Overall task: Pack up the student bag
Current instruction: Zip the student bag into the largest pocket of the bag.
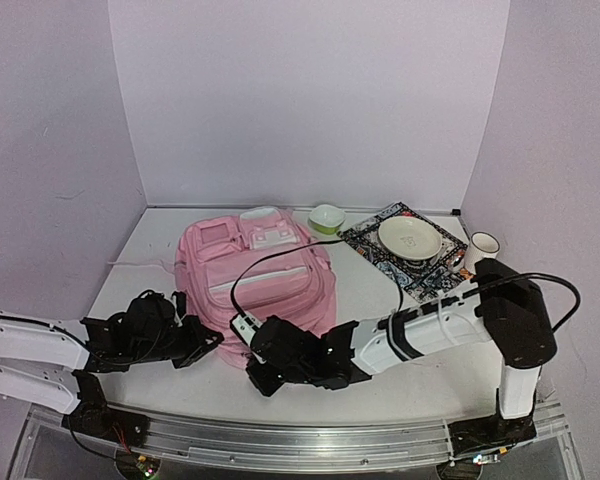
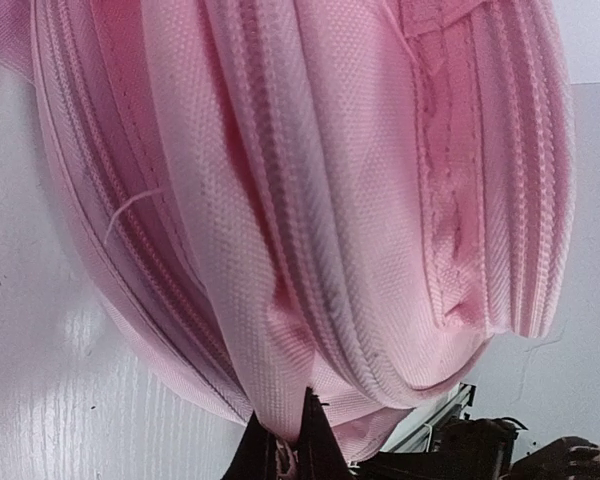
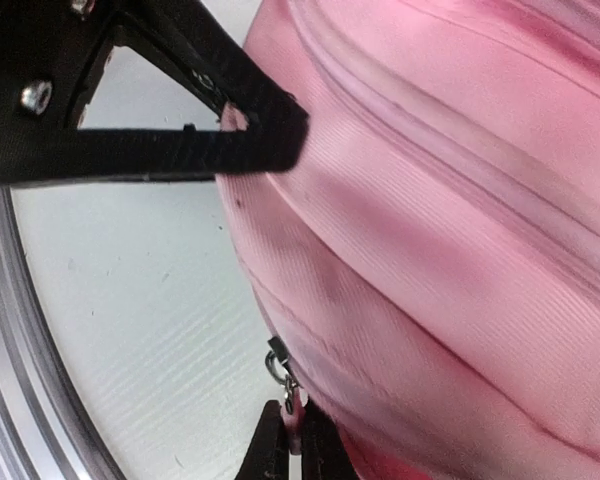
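The student bag (image 1: pixel 265 272) is a large pink backpack lying flat on the white table, its near end towards the arms. My left gripper (image 1: pixel 214 341) is at the bag's near-left corner. In the left wrist view it (image 2: pixel 288 452) is shut on a pinched fold of the bag's pink fabric (image 2: pixel 280 330). My right gripper (image 1: pixel 260 355) is at the bag's near edge. In the right wrist view it (image 3: pixel 298 445) is shut on the zip pull (image 3: pixel 292 388), a pink tab hanging from a small metal ring. The left gripper's black fingers (image 3: pixel 250 130) show there too, clamped on the bag.
Behind the bag stands a green bowl (image 1: pixel 326 217). To the right lies a patterned mat (image 1: pixel 380 255) with a pale plate (image 1: pixel 410 238) on it, and a white cup (image 1: pixel 483 245) beyond. A metal rail (image 1: pixel 280 440) runs along the near table edge. Walls enclose three sides.
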